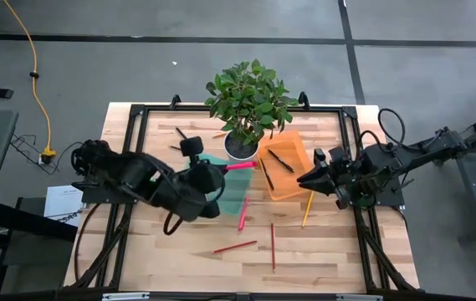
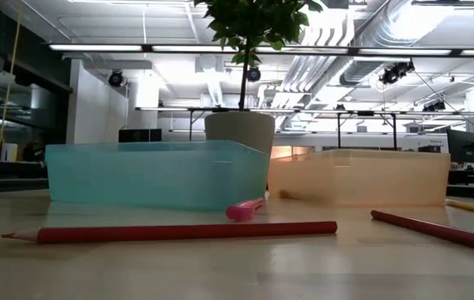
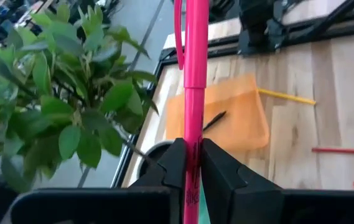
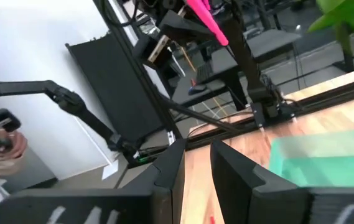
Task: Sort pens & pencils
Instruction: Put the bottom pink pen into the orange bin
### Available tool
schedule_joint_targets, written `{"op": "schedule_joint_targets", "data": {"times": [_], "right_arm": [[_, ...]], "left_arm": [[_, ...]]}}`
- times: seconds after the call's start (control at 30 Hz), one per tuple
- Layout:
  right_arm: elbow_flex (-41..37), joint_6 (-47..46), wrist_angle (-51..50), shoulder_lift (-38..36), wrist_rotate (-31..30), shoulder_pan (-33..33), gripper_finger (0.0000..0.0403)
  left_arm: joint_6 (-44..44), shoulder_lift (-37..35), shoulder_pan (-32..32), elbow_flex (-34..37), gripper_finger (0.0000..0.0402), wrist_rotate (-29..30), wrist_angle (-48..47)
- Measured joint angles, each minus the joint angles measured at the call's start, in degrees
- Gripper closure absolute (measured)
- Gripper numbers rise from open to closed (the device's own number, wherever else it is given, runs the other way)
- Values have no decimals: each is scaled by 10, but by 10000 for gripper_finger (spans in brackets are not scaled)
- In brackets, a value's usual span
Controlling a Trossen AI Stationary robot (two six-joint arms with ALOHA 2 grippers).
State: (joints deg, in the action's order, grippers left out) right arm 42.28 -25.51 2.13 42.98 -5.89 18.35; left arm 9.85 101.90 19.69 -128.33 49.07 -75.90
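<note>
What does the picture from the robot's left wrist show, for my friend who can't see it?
The left end effector is shut on a bright pink pen that sticks straight out ahead of it. Behind are a leafy potted plant, an orange tray holding a black pen, and a yellow pencil on the wooden table.

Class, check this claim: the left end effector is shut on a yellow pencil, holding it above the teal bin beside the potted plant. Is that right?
Not quite. The left end effector is shut on a bright pink pen, not a yellow pencil; the left wrist view shows it clamped between the fingers. The rest stands: in the high view it is above the teal bin beside the potted plant.
</note>
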Motion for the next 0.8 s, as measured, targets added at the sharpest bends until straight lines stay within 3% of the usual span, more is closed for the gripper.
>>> {"op": "schedule_joint_targets", "data": {"times": [0.27, 0.8], "right_arm": [[0, 5, 4, 1, 0, -20, 334], [0, 71, 63, 1, -27, -46, 334]], "left_arm": [[-68, -1, -51, 0, 378, -64, 48], [-176, -1, -135, 0, 379, -266, 195]]}}
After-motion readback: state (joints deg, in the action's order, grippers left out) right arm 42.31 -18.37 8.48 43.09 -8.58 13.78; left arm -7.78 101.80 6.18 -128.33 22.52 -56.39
